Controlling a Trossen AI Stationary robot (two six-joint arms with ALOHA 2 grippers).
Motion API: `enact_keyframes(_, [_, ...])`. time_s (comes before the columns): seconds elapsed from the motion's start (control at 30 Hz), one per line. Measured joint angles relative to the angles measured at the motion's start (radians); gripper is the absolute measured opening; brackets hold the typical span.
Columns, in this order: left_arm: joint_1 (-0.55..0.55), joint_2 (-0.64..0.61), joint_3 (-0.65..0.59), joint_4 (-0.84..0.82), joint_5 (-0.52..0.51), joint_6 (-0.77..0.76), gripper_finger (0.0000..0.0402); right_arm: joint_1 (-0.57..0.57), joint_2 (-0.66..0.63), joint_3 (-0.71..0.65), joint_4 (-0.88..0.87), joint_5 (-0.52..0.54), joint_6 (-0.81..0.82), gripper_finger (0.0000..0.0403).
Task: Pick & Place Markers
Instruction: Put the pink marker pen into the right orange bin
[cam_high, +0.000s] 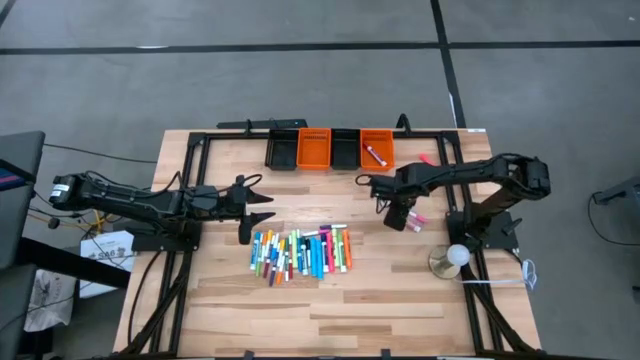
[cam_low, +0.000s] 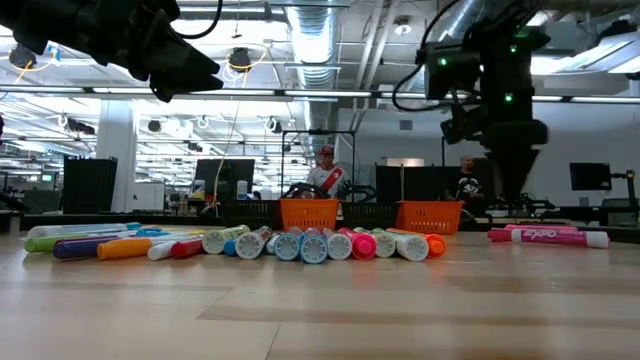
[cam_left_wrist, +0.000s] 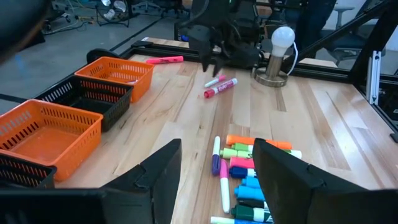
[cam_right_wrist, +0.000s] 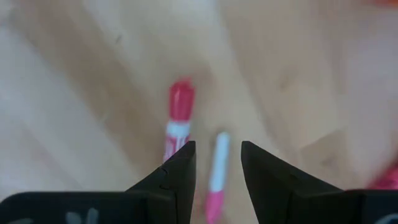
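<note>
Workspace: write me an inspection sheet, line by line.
Surface: wooden table, dark frame around it.
Job's things: markers lying in a row mid-table; two pink markers under the right gripper; one marker in the far-right orange bin.
Clutter: lamp with white bulb near the right arm's base.
Grippers: left gripper open, empty, beside the row; right gripper open above the two pink markers.
Cables: bundles off the table's left edge.
Surroundings: people and monitors behind the table in the low view.
</note>
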Motion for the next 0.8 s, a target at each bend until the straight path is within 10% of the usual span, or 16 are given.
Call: enact_keyframes(0.8, [0.000,0.000,0.000,0.000,0.000,0.000,0.0195,0.112,-0.003,-0.221,0.243,-0.067,0.056,0.0119])
